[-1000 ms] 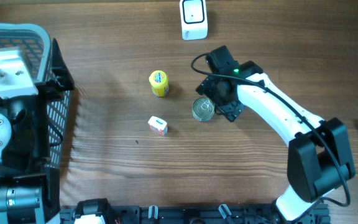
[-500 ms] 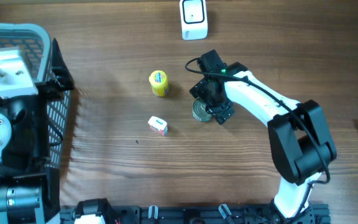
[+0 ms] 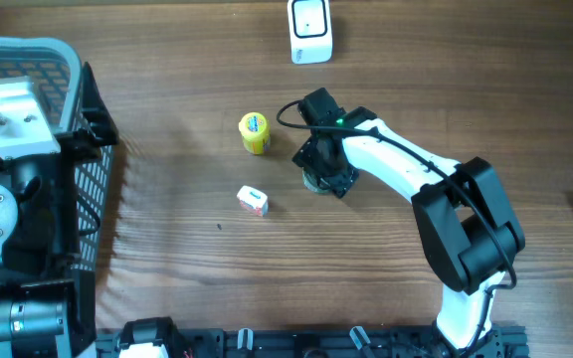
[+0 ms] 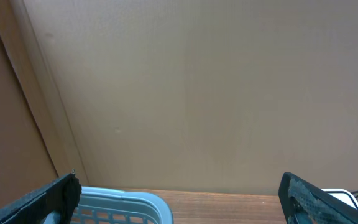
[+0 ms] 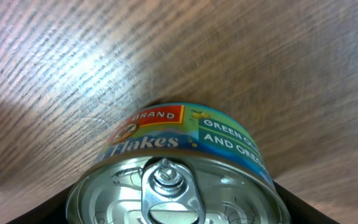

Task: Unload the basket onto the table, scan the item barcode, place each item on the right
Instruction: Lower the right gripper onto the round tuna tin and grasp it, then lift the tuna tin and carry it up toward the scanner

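Right jaws straddling can (image 5: 185,146), grip unclear, left jaws open above basket (image 4: 126,202) rim

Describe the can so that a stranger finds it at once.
On the wooden table, look right of the yellow container, under the right tool. The can there alone is metal, with a pull-ring lid and a blue-green label.

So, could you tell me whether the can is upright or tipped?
Upright: the can stands on the table with its pull-tab lid facing up.
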Robot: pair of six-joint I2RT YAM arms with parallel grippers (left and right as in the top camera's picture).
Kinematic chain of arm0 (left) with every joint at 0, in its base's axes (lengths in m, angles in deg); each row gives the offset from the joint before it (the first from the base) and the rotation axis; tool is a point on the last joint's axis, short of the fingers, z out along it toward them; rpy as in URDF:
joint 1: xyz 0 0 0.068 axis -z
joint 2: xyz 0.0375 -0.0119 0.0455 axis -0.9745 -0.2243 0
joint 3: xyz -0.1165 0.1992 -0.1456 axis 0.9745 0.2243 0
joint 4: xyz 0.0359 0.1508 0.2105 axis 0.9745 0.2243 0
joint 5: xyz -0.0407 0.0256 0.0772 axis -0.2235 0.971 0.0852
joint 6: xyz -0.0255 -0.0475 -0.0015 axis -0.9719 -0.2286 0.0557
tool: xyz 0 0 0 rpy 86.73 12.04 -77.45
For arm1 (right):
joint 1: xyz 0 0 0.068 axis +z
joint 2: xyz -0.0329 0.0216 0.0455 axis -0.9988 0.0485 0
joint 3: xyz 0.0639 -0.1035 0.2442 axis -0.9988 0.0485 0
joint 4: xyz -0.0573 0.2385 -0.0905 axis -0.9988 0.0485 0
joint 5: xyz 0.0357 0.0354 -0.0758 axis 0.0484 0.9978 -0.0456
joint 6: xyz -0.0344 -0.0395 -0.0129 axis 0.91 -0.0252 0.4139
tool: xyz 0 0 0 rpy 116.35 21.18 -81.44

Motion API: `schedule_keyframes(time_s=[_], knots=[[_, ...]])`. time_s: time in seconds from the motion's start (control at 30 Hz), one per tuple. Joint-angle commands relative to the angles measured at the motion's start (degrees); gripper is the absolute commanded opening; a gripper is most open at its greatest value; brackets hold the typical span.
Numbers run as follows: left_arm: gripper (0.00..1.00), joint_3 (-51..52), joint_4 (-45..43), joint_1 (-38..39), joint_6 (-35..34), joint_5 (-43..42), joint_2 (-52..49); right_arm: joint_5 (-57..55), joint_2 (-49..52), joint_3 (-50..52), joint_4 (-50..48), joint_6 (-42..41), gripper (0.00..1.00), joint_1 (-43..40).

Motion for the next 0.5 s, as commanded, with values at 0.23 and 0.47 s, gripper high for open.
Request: schedule_keyframes(time_s=[0.23, 0.47], knots=[[1.0, 0.1, -0.5, -0.3, -0.1, 0.5, 0.5, -16.2, 1.6, -0.5, 0.2, 45.8, 1.0, 0.1], [1.0, 0.1, -0.5, -0.3, -0.1, 0.5, 0.5, -12.6, 1.6, -0.5, -0.5, 42.2, 1.0, 0.1]])
